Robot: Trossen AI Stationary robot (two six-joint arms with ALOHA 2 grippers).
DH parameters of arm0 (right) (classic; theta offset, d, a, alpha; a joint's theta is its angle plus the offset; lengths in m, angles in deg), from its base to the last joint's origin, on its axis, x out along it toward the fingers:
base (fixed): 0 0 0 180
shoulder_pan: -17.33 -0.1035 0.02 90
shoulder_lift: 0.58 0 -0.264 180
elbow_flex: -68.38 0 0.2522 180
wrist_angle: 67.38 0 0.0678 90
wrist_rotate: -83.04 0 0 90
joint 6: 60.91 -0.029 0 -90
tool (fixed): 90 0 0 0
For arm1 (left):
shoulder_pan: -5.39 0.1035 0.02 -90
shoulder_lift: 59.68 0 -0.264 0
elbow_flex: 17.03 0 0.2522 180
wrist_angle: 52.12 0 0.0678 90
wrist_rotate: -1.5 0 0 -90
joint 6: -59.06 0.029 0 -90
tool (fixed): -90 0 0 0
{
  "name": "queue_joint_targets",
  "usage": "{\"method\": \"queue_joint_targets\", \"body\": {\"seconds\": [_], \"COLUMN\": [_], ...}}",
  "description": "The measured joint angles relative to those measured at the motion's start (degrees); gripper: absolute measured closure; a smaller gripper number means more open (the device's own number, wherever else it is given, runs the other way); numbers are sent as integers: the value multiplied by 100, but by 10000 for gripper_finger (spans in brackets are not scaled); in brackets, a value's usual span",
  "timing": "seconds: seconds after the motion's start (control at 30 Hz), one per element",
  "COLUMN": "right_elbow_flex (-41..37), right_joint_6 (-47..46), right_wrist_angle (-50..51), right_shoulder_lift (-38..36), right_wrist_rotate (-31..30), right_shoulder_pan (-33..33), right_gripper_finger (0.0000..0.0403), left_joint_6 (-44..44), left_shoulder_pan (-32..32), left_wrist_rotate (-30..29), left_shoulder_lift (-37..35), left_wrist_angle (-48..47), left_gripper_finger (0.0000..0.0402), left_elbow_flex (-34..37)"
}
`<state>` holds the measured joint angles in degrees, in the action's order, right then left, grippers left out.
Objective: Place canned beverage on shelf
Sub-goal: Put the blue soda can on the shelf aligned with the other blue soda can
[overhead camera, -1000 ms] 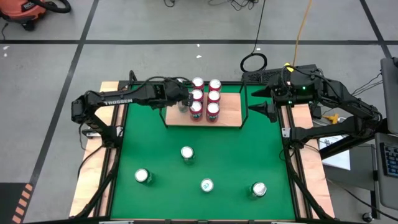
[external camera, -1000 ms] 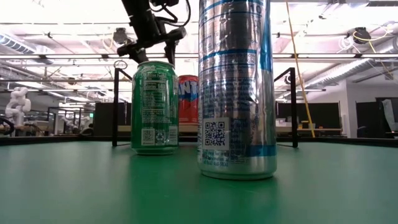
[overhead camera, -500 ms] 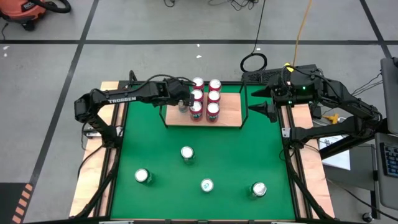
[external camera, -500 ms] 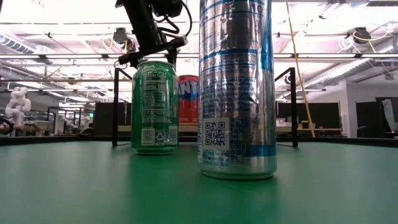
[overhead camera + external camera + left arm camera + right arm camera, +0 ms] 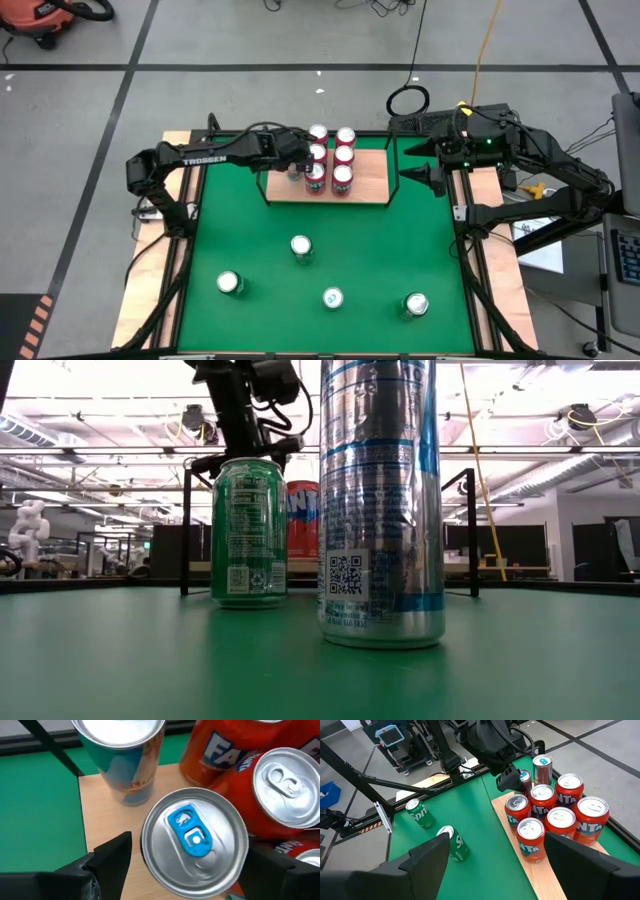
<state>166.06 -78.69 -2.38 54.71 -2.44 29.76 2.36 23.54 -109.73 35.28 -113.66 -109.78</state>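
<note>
The left pincer [image 5: 190, 865] is hanging over the shelf [image 5: 370, 175], its fingers spread wide on either side of a slim can [image 5: 195, 842] with a blue tab. That can is standing upright on the shelf board, directly below the pincer, beside the orange cans [image 5: 342, 150]; whether the fingers are touching it, I cannot tell. Its long axis is vertical, at a slant to the pincer's approach. The right pincer [image 5: 492, 865] is waiting released at the table's right edge, well apart. Four more cans [image 5: 301, 246] are standing on the green mat [image 5: 250, 240], spread from left to right.
</note>
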Motion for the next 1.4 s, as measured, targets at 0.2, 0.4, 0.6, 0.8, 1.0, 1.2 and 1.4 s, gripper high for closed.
{"method": "queue_joint_targets", "body": {"seconds": [0.2, 0.4, 0.6, 0.8, 1.0, 1.2, 1.4], "right_elbow_flex": [0, 0, 0, 0, 0, 0, 0], "right_joint_6": [-54, -85, -92, -85, -40, -41, -47], "right_wrist_angle": [0, 2, 1, 2, 2, 2, 2], "right_shoulder_lift": [0, 0, 0, 0, 0, 0, 0], "right_wrist_rotate": [0, 0, 0, 0, -2, -2, -2], "right_shoulder_pan": [2, 0, 1, 2, 1, 2, 1], "right_gripper_finger": [87, 87, 87, 87, 87, 87, 87], "left_joint_6": [6, 2, -132, -136, -136, -145, -147], "left_shoulder_pan": [-2, -2, -2, -2, 62, 74, 79], "left_wrist_rotate": [-23, -49, -126, -457, -612, -881, -927], "left_shoulder_lift": [-13, -17, -19, -20, -20, 20, 20], "left_wrist_angle": [4, -52, -81, -440, -430, -422, -380], "left_gripper_finger": [146, 188, 183, 182, 182, 182, 182], "left_elbow_flex": [-4, -6, -13, -193, -203, -203, -203]}}
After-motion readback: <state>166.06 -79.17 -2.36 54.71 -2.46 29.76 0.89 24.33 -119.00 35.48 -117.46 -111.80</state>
